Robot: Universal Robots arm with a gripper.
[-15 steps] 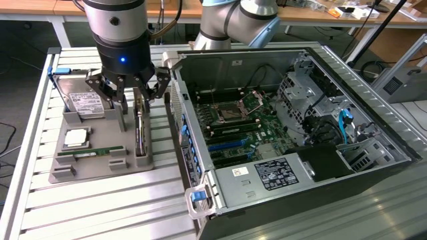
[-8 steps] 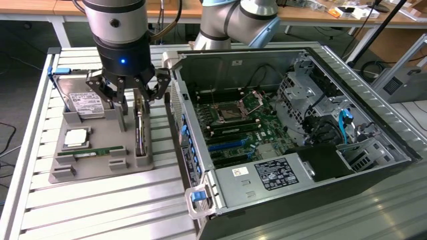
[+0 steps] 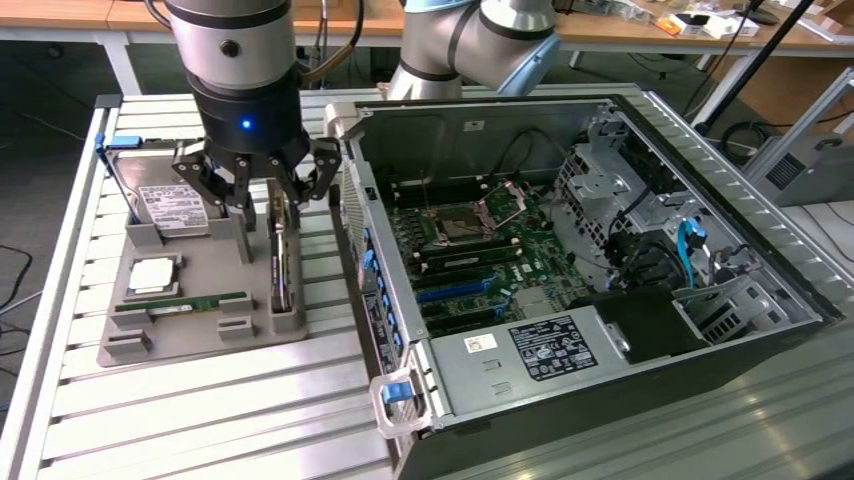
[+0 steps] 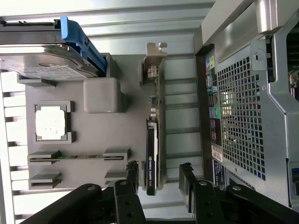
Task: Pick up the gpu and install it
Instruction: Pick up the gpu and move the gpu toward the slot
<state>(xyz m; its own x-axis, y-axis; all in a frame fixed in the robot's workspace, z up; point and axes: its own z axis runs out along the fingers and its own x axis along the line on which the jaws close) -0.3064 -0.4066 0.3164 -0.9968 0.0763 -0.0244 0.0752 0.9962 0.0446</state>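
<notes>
The gpu (image 3: pixel 279 268) stands on its long edge in a slot of the grey holder tray (image 3: pixel 200 335), a dark board with a silver bracket at its far end. My gripper (image 3: pixel 274 200) hangs just above it, open. In the wrist view the gpu (image 4: pixel 153 140) runs between the two black fingertips (image 4: pixel 132 169), with a gap on each side and nothing gripped. The open computer case (image 3: pixel 561 250) lies to the exterior view's right of the tray, its motherboard (image 3: pixel 474 250) exposed.
On the same tray sit a hard drive (image 3: pixel 174 208) with a white label, a cpu (image 3: pixel 154 275) and a narrow green RAM stick (image 3: pixel 180 302). The case's perforated rear wall (image 4: pixel 240 112) rises close beside the gpu. The slatted metal table (image 3: pixel 200 430) extends toward the front.
</notes>
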